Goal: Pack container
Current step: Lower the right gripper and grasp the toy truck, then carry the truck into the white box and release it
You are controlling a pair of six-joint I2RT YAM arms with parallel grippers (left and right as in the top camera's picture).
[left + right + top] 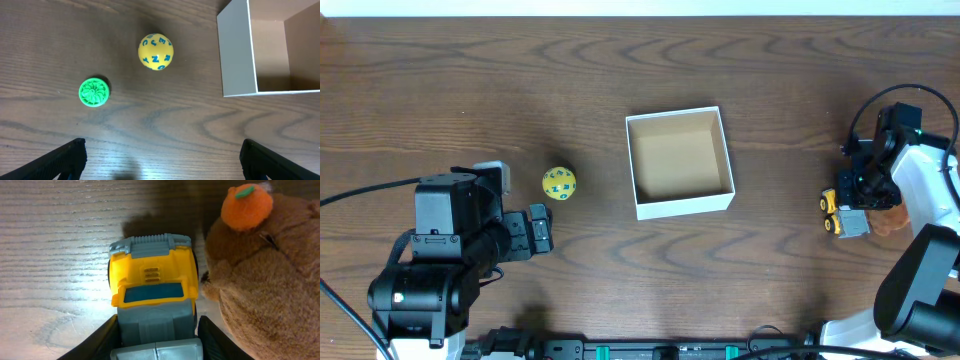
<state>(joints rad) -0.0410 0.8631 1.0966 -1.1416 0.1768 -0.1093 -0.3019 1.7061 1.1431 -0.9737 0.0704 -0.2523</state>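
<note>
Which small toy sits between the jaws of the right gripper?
The yellow and grey toy truck: the jaws clamp its grey rear. The brown plush lies beside it, outside them; the yellow ball and green disc lie beyond the container.

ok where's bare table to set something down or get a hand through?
Free: the wide strip between the box and the toy truck; also the table beyond the ball. Crowded: truck beside the plush toy; ball and green disc before the left gripper.
</note>
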